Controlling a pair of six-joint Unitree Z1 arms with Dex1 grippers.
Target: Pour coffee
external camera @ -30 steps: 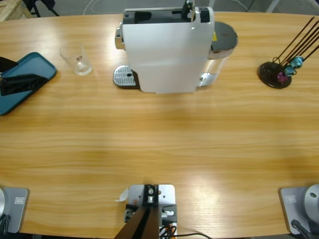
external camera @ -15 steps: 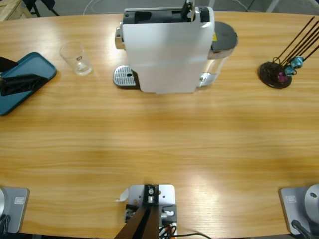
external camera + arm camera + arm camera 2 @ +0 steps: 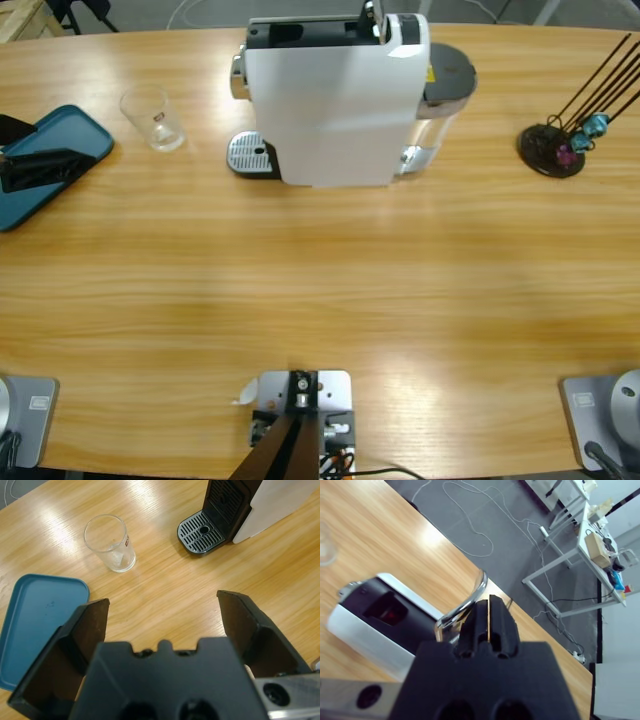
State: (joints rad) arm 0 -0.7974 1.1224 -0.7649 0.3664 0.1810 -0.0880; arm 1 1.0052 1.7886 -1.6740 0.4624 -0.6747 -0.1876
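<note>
The white coffee machine [image 3: 335, 110] stands at the table's far middle, its perforated drip tray [image 3: 250, 155] bare on its left side. An empty clear glass [image 3: 153, 118] stands to the left of it, apart from the drip tray [image 3: 200, 534]. My left gripper [image 3: 45, 167] hovers open over a blue tray [image 3: 75, 128]; its wrist view looks past the gripper [image 3: 162, 602] at the glass [image 3: 110, 542]. My right gripper [image 3: 489, 602] is shut, jaws pressed together, at the chrome lever [image 3: 465, 605] on top of the machine [image 3: 375, 620], with nothing seen between them.
A black stand [image 3: 552, 148] with thin rods and a few coloured capsules sits at the far right. The machine's dark-lidded water tank [image 3: 445, 75] juts out on its right. The blue tray [image 3: 40, 615] lies at the table's left edge.
The lever on top of the machine has shifted slightly, and the right gripper has moved. The left gripper, glass and tray have not moved.
</note>
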